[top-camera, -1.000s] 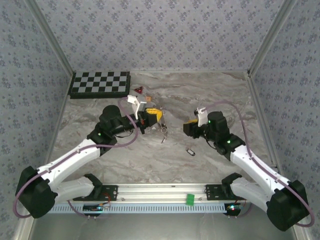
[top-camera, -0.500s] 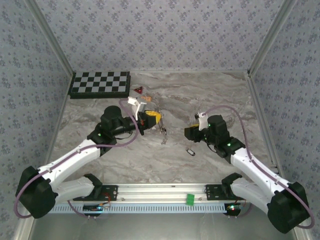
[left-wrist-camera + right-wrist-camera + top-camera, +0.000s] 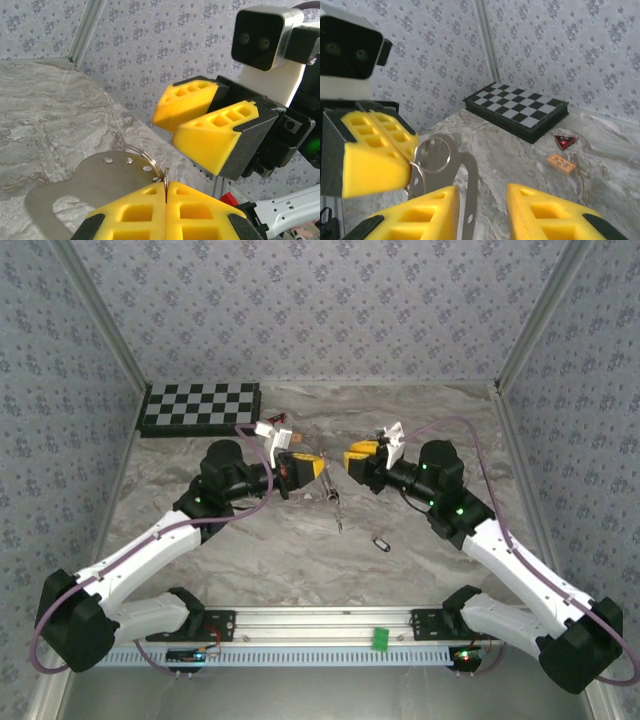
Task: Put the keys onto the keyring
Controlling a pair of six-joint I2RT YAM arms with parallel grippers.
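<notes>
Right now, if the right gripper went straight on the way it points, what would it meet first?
Probably the flat metal tag on the keyring, which the left gripper holds clamped, facing it head-on. Depth is hard to judge.

keyring (image 3: 149,157): only an arc shows in the left wrist view; the rest lies behind the metal plate (image 3: 95,187) and the left gripper's pads (image 3: 135,212).
left gripper's pads: cut off at 6 o'clock of that view (their roots unseen).
right gripper's fingers (image 3: 550,212): cut off at 6 o'clock of the right wrist view.
metal plate's strip: leaves the right wrist view at 6 o'clock.
keys (image 3: 338,512): a thin dangling cluster in the top view, too small to count.
loose key (image 3: 380,543): too small to tell its blade.
red triangle (image 3: 565,141): markings too small to read.
</notes>
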